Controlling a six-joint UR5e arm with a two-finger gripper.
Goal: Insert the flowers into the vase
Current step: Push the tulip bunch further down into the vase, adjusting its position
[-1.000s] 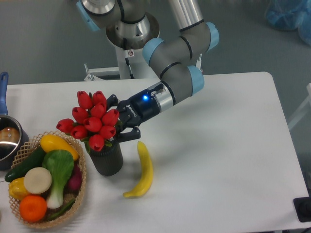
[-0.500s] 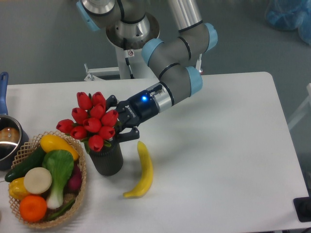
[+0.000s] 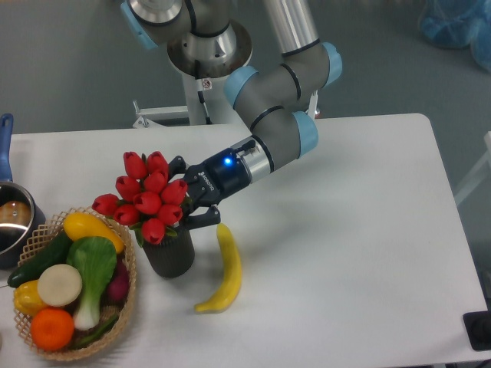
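The flowers, a tight bunch of red tulip buds with green leaves, sit over the mouth of the dark grey vase, and their stems reach down into it. The vase stands upright on the white table, between the wicker basket and a banana. My gripper comes in from the right, level with the bunch. Its black fingers are closed around the right side of the bunch, just above the vase rim. The stems and the grip point are hidden behind the buds.
A wicker basket of fruit and vegetables stands just left of the vase. A yellow banana lies just right of it. A pot with a blue handle is at the left edge. The arm's base stands at the back.
The gripper and the flowers have moved together slightly down, so the bunch sits a little lower over the vase. The vase, banana and basket have not moved.
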